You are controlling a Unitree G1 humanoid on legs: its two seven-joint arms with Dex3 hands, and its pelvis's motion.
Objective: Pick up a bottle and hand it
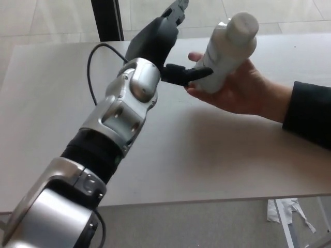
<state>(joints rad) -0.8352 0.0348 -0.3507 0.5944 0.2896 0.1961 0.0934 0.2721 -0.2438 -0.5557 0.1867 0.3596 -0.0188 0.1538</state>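
Note:
A white plastic bottle [230,49] with a white cap lies tilted in a person's open palm [245,93] above the far right of the pale table [46,108]. My left hand [158,41] is just left of the bottle, open, its fingers [175,9] raised up and away. Only the thumb tip [194,75] still reaches the bottle's lower side. The silver left forearm runs in from the lower left. My right hand is not in view.
The person's dark sleeve [310,116] comes in from the right edge. A black cable [93,67] loops off my wrist. Behind the table stands a dark post [106,20]. Paper scraps [287,212] lie on the floor at the lower right.

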